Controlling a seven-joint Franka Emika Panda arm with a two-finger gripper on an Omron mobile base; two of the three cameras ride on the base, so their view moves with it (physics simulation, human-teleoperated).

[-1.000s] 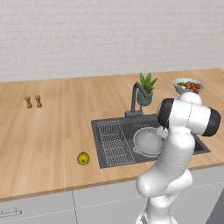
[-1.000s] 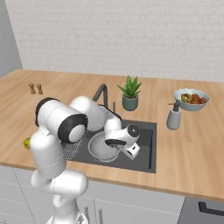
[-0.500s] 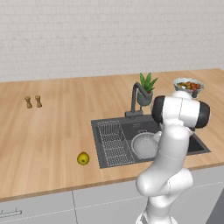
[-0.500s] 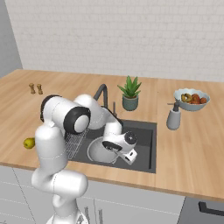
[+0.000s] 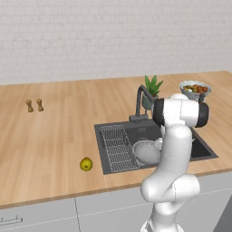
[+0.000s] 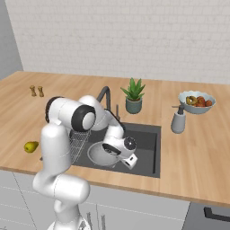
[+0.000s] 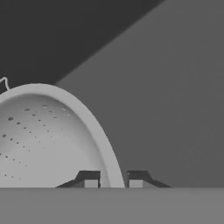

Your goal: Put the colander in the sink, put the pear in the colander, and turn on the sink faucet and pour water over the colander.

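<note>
— In the sink [image 5: 201,149], what is held?
— The colander [image 7: 48,131] is clamped at its rim by the end effector [image 7: 113,179], low in the basin. The first step is judged near its end.
— And next?
— Release is called for; then the pear [image 5: 86,164], left on the tabletop [image 5: 50,136], is to be fetched.

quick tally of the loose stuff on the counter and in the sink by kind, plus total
colander: 1, in the sink
pear: 1
shakers: 2
potted plant: 1
fruit bowl: 1
soap dispenser: 1
total: 7
</note>
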